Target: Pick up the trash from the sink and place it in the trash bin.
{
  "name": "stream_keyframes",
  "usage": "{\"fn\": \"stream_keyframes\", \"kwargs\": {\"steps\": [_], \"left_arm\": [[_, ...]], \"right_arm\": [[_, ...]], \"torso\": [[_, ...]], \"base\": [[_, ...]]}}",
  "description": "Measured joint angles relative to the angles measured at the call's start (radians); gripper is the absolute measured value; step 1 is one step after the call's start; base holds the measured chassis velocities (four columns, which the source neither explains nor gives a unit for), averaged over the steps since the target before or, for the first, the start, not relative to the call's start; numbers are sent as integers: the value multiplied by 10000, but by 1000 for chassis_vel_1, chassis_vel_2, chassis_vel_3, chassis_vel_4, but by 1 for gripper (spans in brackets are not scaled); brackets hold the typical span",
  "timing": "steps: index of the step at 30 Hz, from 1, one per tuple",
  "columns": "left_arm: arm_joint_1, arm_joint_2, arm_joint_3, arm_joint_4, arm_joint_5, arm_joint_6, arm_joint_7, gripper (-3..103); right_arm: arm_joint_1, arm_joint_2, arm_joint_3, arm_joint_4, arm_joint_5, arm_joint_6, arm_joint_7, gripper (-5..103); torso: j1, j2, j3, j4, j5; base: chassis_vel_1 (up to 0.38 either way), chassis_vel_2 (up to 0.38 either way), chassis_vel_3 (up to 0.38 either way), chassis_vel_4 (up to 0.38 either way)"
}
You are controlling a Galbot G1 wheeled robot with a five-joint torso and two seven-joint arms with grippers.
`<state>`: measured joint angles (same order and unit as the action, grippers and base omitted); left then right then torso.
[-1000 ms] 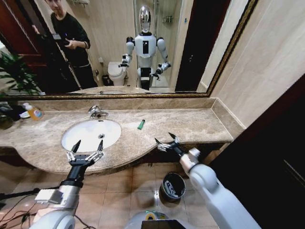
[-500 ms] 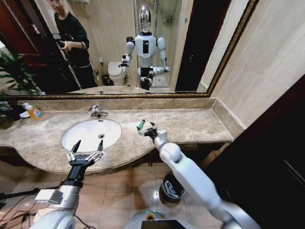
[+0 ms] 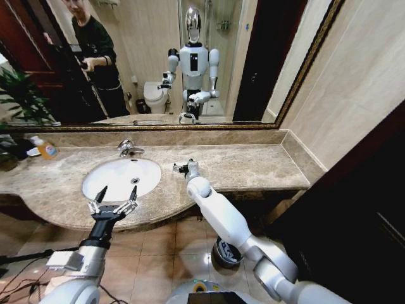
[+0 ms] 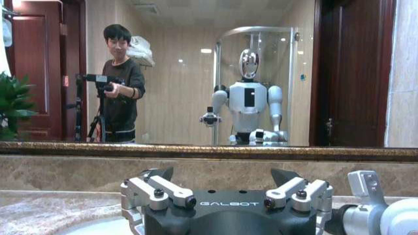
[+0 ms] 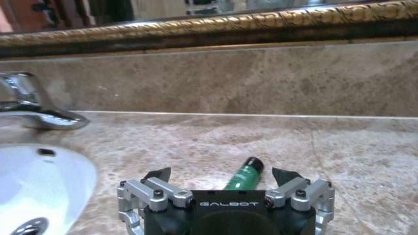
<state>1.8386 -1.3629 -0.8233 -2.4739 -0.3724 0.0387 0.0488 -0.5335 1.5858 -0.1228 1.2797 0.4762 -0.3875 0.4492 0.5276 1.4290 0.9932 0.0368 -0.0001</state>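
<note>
A small green tube of trash [image 5: 245, 172] lies on the beige marble counter to the right of the sink [image 3: 120, 177]. My right gripper [image 5: 222, 173] hovers open just over it, a finger on either side. In the head view that gripper [image 3: 183, 167] is stretched across the counter and covers the tube. My left gripper [image 3: 118, 190] stands open above the basin's front rim, holding nothing. The trash bin [image 3: 220, 251] sits on the tiled floor under the counter edge, partly hidden behind my right arm.
A chrome tap [image 3: 128, 149] stands behind the basin. An orange-liquid soap bottle [image 3: 45, 149] and a plant [image 3: 19, 95] are at the far left. A gold-framed mirror [image 3: 158, 63] backs the counter, and a wall closes the right side.
My right arm swung down from above the floor near the bin, leftwards over the counter to the green tube. The left arm stayed still.
</note>
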Motion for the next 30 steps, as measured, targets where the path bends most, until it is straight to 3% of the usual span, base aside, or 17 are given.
{"fn": "stream_keyframes", "kwargs": {"steps": [4,11,14,15,21,30], "left_arm": [[0,0,0,0,0,0,0,100],[0,0,0,0,0,0,0,100],[0,0,0,0,0,0,0,100],[0,0,0,0,0,0,1,100],[0,0,0,0,0,0,0,100],[0,0,0,0,0,0,0,100]], "right_arm": [[-7,10,49,-81,-58,64,5,97],[-186,59,44,-113,-253,104,-12,65],[-198,94,43,-145,-305,112,-15,60],[-198,118,43,-176,-365,121,-18,49],[-197,48,-58,-228,-692,244,-118,44],[-257,-173,-275,0,-693,230,-107,23]], "torso": [[0,0,0,0,0],[-1,0,-1,0,1],[-1,0,-1,0,1],[-1,0,-1,0,1],[-1,1,-1,0,1],[-1,2,-1,0,1]], "base": [[0,0,0,0],[0,0,0,0],[0,0,0,0],[0,0,0,0],[0,0,0,0],[0,0,0,0]]}}
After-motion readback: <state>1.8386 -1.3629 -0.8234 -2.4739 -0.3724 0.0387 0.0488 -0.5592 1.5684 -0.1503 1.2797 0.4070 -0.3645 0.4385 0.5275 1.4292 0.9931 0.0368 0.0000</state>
